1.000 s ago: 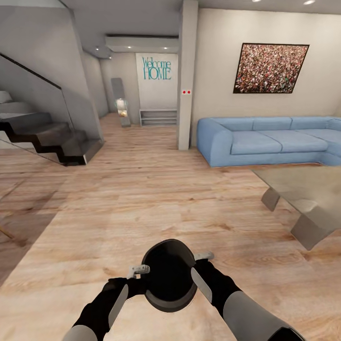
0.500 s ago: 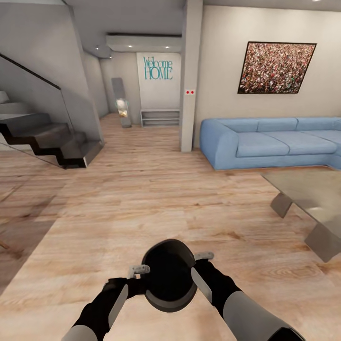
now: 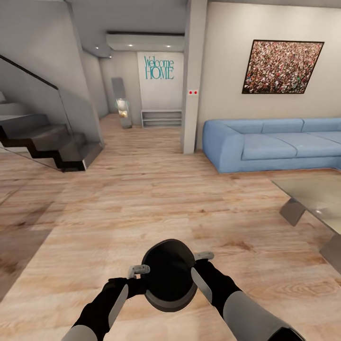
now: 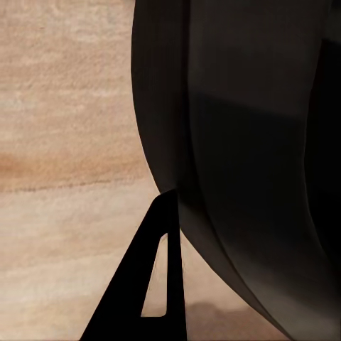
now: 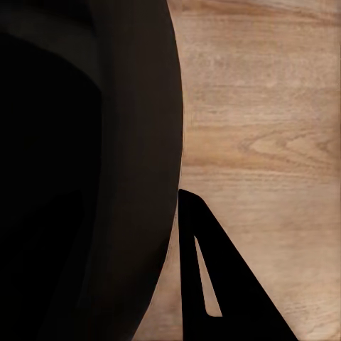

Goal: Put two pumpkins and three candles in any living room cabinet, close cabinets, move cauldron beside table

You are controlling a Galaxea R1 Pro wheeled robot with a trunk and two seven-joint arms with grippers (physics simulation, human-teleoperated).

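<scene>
Both arms, black forearms w/ grey upper sleeves, reach fwd and low, converging at centre. Left gripper (image 3: 138,272) and right gripper (image 3: 201,259), black fingers, press opposite sides of round black cauldron (image 3: 168,280), clamping it between them. Wrists roughly level, right slightly ahead.
</scene>
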